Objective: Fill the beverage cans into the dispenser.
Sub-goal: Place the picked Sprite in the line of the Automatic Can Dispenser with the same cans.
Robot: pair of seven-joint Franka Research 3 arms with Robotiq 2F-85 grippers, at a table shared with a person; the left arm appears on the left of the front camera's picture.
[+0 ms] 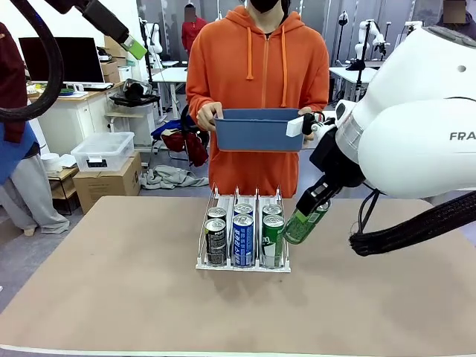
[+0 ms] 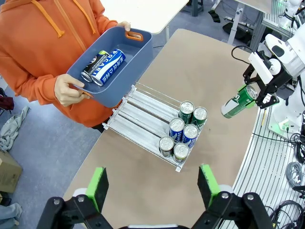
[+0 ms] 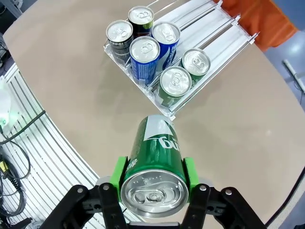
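Left gripper hangs high on the left side of the table, jaws spread wide, nothing between the green pads. Dispenser sits mid-table, three lanes, front end toward the robot. Six cans stand upright at that front end, two deep per lane: dark cans in the left lane, blue cans in the middle, green cans in the right. The rear stretch of every lane is bare. Behind the dispenser a person in an orange hoodie holds a blue bin off the table, one hand on each short end. Left wrist view shows two more cans lying on their sides in it, one dark can and one blue can, side by side. Right of the dispenser, the right gripper is clamped on a green can, pads on opposite sides of the body near its silver-topped end. That can is tilted in the air, clear of the table, near the front corner of the green lane but not touching the rack. Its top faces the right wrist camera.
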